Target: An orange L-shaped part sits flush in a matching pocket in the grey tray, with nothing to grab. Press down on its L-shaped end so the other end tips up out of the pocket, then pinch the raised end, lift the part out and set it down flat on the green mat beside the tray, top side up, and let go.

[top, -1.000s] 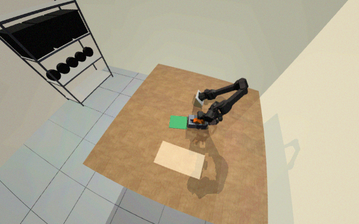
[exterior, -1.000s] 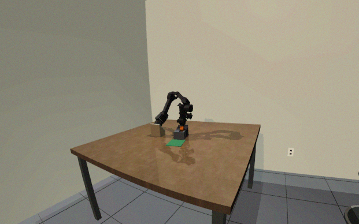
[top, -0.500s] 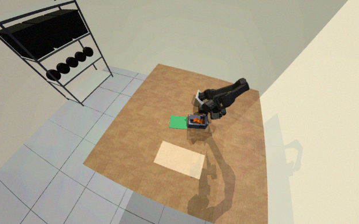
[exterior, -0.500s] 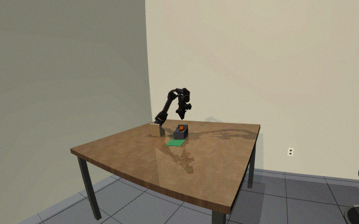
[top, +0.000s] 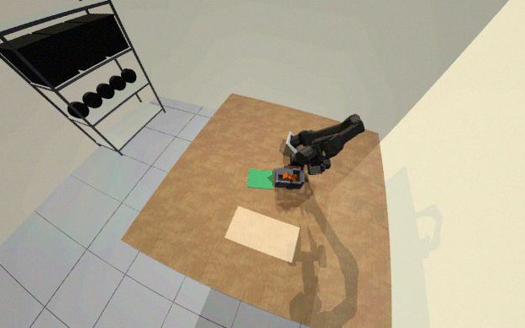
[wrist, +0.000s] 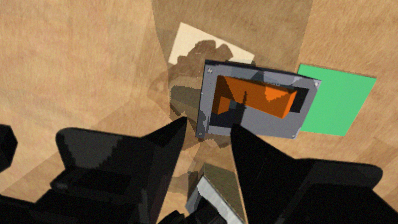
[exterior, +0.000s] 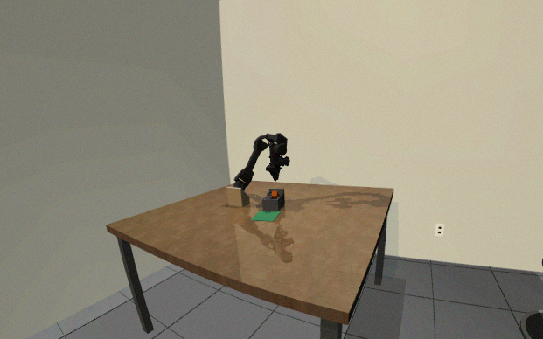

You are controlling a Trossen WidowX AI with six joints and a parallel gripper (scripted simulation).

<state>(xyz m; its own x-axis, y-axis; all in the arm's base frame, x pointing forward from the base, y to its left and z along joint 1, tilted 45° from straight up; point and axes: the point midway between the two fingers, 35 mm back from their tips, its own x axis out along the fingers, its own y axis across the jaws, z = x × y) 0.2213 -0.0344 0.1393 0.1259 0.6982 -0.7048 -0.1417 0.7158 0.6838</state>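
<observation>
My gripper hangs above the grey tray, fingers partly apart and empty (orange part tilted in its pocket), green mat alongside.

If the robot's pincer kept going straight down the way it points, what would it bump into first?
Probably the grey tray, near the edge closest to the arm, or the sunken end of the tilted orange part in it. The empty, partly open pincer hangs above that end, but depth is hard to judge.
</observation>
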